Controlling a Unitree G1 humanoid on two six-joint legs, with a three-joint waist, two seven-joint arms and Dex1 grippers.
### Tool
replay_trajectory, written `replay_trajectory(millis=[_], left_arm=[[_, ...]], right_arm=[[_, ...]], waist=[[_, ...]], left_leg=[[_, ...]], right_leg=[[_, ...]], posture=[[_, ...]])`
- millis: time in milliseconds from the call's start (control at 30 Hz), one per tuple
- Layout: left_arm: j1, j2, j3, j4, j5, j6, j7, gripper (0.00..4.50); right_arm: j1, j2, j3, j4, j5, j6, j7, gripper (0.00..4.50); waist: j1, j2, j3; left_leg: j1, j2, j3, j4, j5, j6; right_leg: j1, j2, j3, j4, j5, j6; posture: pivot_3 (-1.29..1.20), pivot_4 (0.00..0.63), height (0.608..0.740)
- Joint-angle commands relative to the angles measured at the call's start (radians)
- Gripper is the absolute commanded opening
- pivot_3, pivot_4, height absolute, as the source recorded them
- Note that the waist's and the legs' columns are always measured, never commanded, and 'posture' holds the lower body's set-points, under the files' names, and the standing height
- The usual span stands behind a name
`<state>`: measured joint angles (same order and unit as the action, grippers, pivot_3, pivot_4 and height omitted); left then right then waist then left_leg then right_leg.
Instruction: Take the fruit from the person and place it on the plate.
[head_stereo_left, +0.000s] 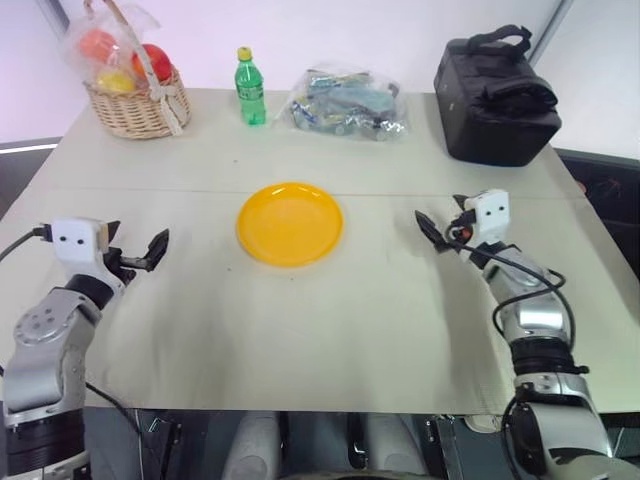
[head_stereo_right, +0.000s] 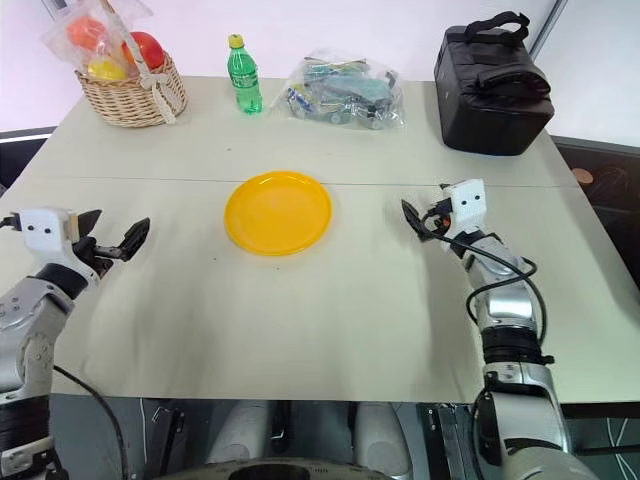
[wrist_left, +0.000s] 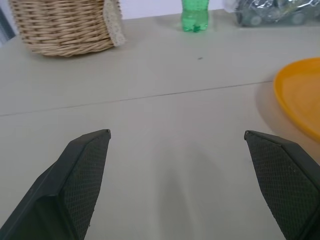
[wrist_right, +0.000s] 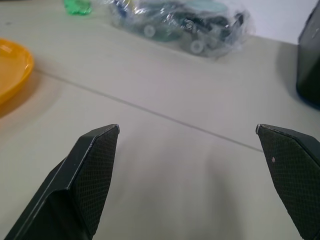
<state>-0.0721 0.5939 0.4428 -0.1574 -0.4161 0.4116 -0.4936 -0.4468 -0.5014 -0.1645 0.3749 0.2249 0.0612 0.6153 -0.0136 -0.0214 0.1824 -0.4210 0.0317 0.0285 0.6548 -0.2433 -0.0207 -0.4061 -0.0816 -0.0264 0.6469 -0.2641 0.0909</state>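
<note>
Yellow plate (head_stereo_left: 290, 223) between left end effector (head_stereo_left: 135, 250), right end effector (head_stereo_left: 440, 228)

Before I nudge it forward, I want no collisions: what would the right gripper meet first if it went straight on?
Probably the clear plastic bag; the right gripper points at it over bare table, though depth is unclear.

Two head views looked forward and down across the table (head_stereo_left: 330, 330) from the robot's near edge, covering nearly the same field, slightly offset sideways. Each wrist view looked low and level along its own fingers, close above the tabletop. All four shared the yellow plate (head_stereo_left: 290, 223); the left wrist also took in the wicker basket (wrist_left: 65, 25).
</note>
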Motion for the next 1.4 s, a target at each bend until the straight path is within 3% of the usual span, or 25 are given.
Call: replay_trajectory(millis=[33, 267, 1400], left_arm=[[0.006, 0.058, 0.010, -0.004, -0.027, 0.013, -0.073, 4.50], [0.026, 0.121, 0.049, 0.020, -0.065, 0.040, -0.153, 4.50], [0.010, 0.089, -0.007, 0.061, -0.023, -0.013, -0.134, 4.50]], right_arm=[[0.001, -0.059, -0.026, -0.054, 0.055, 0.039, 0.093, 4.48], [0.021, -0.086, -0.031, -0.072, 0.066, 0.075, 0.120, 4.48], [0.044, -0.032, -0.015, -0.111, 0.075, 0.093, 0.112, 4.48]], waist=[[0.000, 0.000, 0.000], [-0.001, 0.000, 0.000], [0.001, 0.000, 0.000]], left_leg=[[0.000, 0.000, 0.000, 0.000, 0.000, 0.000], [0.001, 0.000, 0.000, -0.002, 0.000, 0.000], [0.001, 0.000, 0.000, -0.002, 0.000, 0.000]], right_leg=[[0.000, 0.000, 0.000, 0.000, 0.000, 0.000], [-0.001, 0.000, 0.000, 0.000, -0.001, -0.001], [-0.001, 0.000, 0.001, 0.000, -0.001, -0.001]], posture=[[0.00, 0.150, 0.740], [0.00, 0.150, 0.740], [0.00, 0.150, 0.740]])
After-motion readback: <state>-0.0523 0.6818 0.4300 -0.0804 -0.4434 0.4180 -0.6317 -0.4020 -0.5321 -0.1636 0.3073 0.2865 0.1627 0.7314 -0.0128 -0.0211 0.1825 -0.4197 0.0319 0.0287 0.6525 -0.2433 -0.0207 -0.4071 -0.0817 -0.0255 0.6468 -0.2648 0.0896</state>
